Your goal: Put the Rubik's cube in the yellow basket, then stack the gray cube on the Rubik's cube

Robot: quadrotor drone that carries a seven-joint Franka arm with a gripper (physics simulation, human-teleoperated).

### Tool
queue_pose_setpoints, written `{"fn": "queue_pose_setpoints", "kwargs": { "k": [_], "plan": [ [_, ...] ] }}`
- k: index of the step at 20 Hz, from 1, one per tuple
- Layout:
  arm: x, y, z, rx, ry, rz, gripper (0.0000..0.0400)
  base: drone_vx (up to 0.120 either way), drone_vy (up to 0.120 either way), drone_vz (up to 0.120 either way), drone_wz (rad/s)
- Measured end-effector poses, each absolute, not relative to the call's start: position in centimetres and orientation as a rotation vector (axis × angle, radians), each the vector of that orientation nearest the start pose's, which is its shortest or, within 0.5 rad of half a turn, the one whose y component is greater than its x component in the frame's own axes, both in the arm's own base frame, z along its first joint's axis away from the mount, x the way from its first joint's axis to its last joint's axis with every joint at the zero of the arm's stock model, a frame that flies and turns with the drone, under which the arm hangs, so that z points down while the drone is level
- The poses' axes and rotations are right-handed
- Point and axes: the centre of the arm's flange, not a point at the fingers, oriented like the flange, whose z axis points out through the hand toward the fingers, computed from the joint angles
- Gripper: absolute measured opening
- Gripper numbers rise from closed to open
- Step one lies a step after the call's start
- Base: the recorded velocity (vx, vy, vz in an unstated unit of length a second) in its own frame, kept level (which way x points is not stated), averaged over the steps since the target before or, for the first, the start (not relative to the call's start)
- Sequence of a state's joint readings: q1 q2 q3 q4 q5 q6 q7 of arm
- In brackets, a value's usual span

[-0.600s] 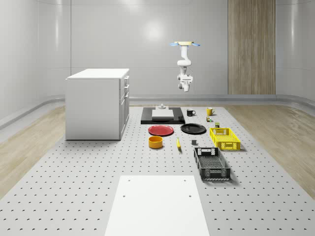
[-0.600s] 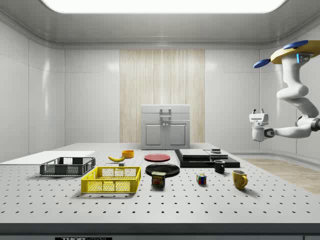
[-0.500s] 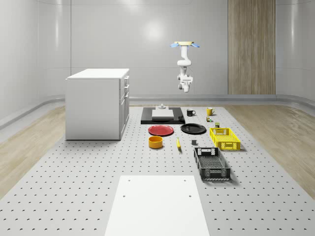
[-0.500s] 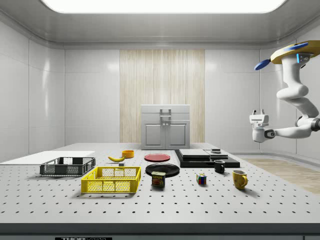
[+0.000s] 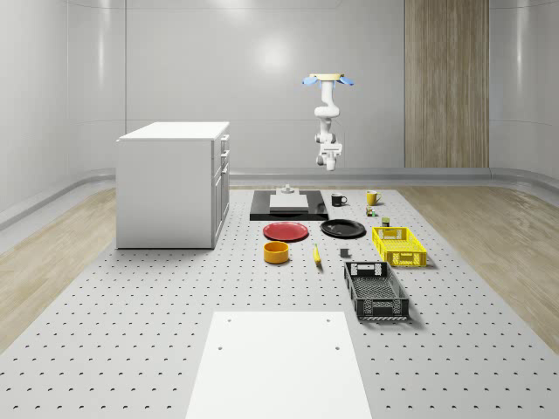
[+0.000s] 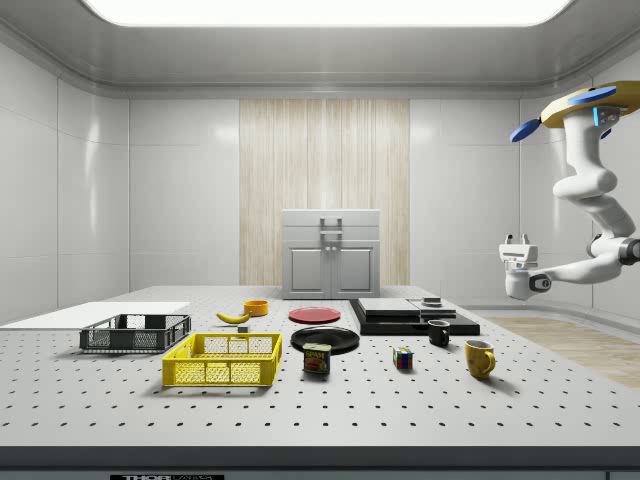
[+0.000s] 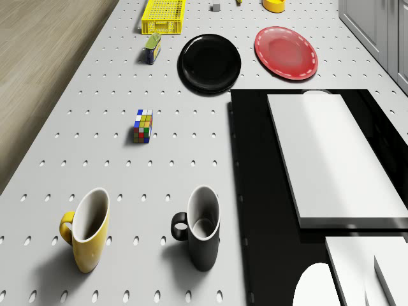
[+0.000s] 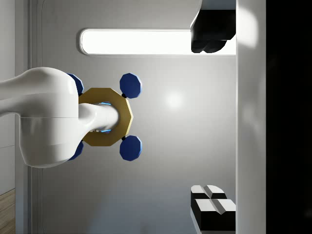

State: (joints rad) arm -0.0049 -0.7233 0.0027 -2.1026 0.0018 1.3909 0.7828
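Note:
The Rubik's cube (image 7: pixel 143 125) (image 6: pixel 403 358) (image 5: pixel 370 212) sits on the perforated table between the mugs and a can. The yellow basket (image 6: pixel 223 360) (image 5: pixel 399 245) (image 7: pixel 164 16) stands further along the same side, with nothing in it. The small gray cube (image 5: pixel 344 253) (image 7: pixel 216 7) rests on the table beside the basket. The drone (image 6: pixel 590 100) (image 5: pixel 328 79) hovers high above the table's far end, over the mugs. My gripper (image 6: pixel 516 240) (image 5: pixel 327 162) (image 8: pixel 213 122) hangs well above the table, pointing up, open and holding nothing.
A yellow mug (image 7: pixel 86 233) and a black mug (image 7: pixel 201 229) stand below the drone, beside a black board (image 7: pixel 255 191) bearing white slabs. A black plate (image 7: pixel 209 62), red plate (image 7: pixel 285 52), can (image 7: pixel 152 49), black basket (image 5: pixel 376 291) and white cabinet (image 5: pixel 170 183) also stand here.
The gripper has sunk slightly and the drone with its arm has drifted a little toward the side view's right. Nothing on the table has moved.

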Motion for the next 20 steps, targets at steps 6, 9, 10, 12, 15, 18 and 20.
{"fn": "queue_pose_setpoints", "kwargs": {
  "k": [6, 9, 10, 12, 15, 18, 20],
  "plan": [
    [30.4, 0.0, 68.6, -2.897, 1.2, -0.024, 0.04, 0.0, 0.0, 0.0, 0.0],
    [30.4, 0.0, 68.9, -2.896, 1.2, -0.027, 0.04, 0.0, 0.0, 0.0, 0.0],
    [30.4, 0.0, 68.9, -2.896, 1.199, -0.028, 0.04, 0.0, 0.0, 0.0, 0.0],
    [30.4, 0.0, 69.0, -2.895, 1.199, -0.03, 0.04, 0.0, 0.0, 0.0, 0.0],
    [30.4, 0.0, 69.1, -2.894, 1.199, -0.034, 0.04, 0.0, 0.0, 0.0, 0.0],
    [30.4, 0.0, 69.1, -2.894, 1.199, -0.037, 0.04, 0.0, 0.0, 0.0, 0.0],
    [30.4, 0.0, 69.1, -2.893, 1.198, -0.04, 0.04, 0.0, 0.0, 0.0, 0.0]
  ]
}}
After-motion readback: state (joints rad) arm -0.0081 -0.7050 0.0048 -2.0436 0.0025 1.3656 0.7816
